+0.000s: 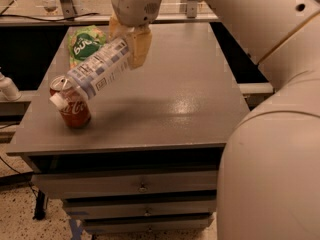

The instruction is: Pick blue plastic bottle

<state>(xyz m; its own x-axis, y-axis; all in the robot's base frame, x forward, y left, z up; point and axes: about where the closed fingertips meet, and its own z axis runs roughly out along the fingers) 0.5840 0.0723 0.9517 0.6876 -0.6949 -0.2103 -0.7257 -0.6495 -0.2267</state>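
The blue plastic bottle [95,71] is clear with a white cap and a pale white-blue label. It hangs tilted in the air above the grey table [165,99], cap end pointing down-left in front of the red Coca-Cola can [71,105]. My gripper [128,40] comes down from the top of the view and is shut on the bottle's upper end, its tan fingers [140,45] on either side of it.
A green snack bag [85,43] lies at the table's back left. The Coca-Cola can stands upright near the left front edge. My large arm fills the right side of the view. Drawers sit below the tabletop.
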